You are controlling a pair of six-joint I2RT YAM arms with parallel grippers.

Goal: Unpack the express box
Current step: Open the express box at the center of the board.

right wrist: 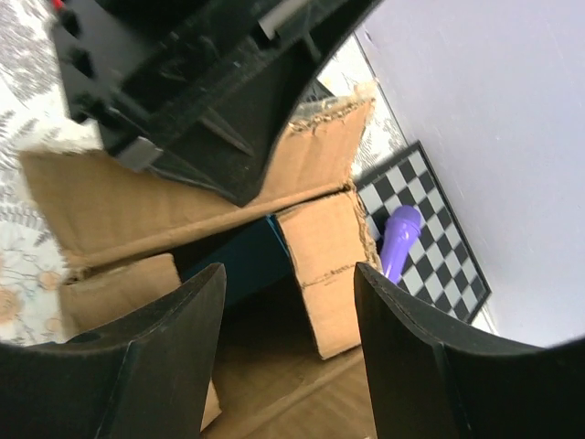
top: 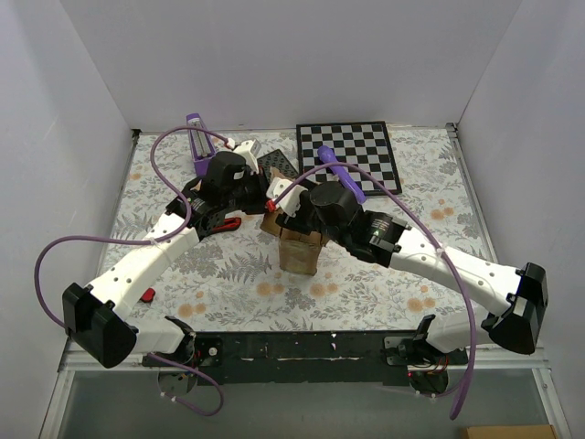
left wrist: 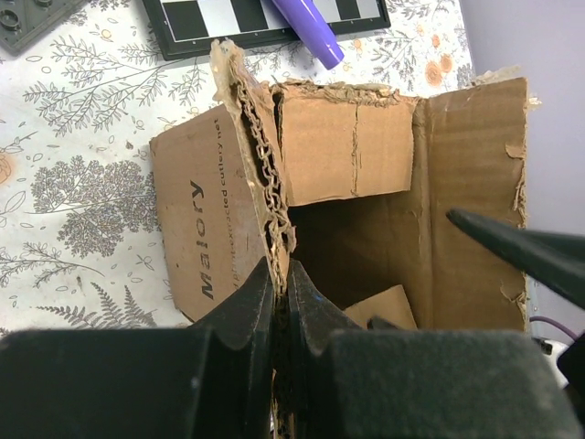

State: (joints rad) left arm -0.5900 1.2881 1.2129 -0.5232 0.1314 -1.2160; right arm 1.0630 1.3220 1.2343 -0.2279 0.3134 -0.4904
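Observation:
The express box [top: 300, 251] stands open in the middle of the table, brown cardboard with torn flaps. In the left wrist view my left gripper [left wrist: 281, 274] is shut on the ragged edge of one upright flap [left wrist: 260, 155], at the box's left side. My right gripper [right wrist: 288, 283] hangs open just above the box's mouth, with nothing between its fingers [right wrist: 174, 338]. A dark blue thing [right wrist: 242, 261] lies inside the box, partly under an inner flap [right wrist: 324, 265]. From the top view both grippers [top: 271, 205] [top: 298, 219] meet over the box and hide its opening.
A black-and-white chessboard [top: 352, 155] lies behind the box with a purple microphone [top: 340, 174] resting across its near edge. A black plate [top: 274, 165] and a purple-capped item [top: 196, 137] sit at the back left. A small red piece [top: 147, 294] lies near the left arm. White walls surround the table.

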